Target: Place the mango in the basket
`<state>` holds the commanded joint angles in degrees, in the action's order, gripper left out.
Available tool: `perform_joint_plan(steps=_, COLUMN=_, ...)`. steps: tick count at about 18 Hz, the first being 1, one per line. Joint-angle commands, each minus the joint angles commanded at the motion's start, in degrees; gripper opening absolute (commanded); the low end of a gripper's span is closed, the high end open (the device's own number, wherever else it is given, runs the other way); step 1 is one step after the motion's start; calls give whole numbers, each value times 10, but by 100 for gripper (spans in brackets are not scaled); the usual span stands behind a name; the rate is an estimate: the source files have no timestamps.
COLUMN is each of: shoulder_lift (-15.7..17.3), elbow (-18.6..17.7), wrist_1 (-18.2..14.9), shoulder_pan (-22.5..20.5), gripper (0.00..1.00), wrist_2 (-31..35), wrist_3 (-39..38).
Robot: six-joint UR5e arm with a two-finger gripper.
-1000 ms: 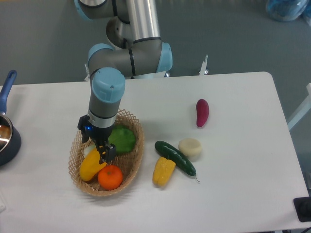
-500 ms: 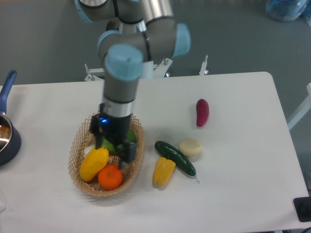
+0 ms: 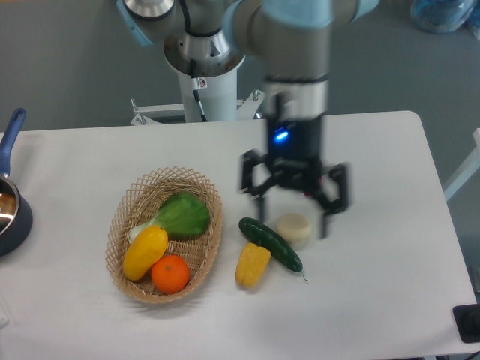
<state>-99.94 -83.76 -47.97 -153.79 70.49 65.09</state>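
The mango [image 3: 145,252], smooth yellow with an orange tinge, lies inside the woven tan basket [image 3: 208,195] at its left side, next to an orange [image 3: 170,274] and a green leafy vegetable [image 3: 181,215]. My gripper [image 3: 295,201] is blurred by motion, well to the right of the basket and above the table, over the cucumber and the pale round piece. Its fingers are spread wide and hold nothing.
A dark green cucumber [image 3: 271,244], a yellow corn piece [image 3: 252,264] and a pale round piece [image 3: 293,227] lie right of the basket. A purple sweet potato [image 3: 312,173] lies farther back. A dark blue pot [image 3: 10,211] sits at the left edge.
My gripper has let go of the mango in the basket, risen, and swung right, from over the basket to above the cucumber area. The mango stays in the basket.
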Motion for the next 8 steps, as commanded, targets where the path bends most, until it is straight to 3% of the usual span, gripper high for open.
perform_joint_plan(steps=3, shoulder_lift=19, elbow=-13, wrist_1=-20, shoulder_pan=-41, gripper=100, wrist_2=-16, wrist_3=45)
perform_joint_plan(steps=8, shoulder_lift=55, elbow=-67, wrist_1=-21, shoulder_pan=-90, gripper=100, wrist_2=-38, wrist_3=128)
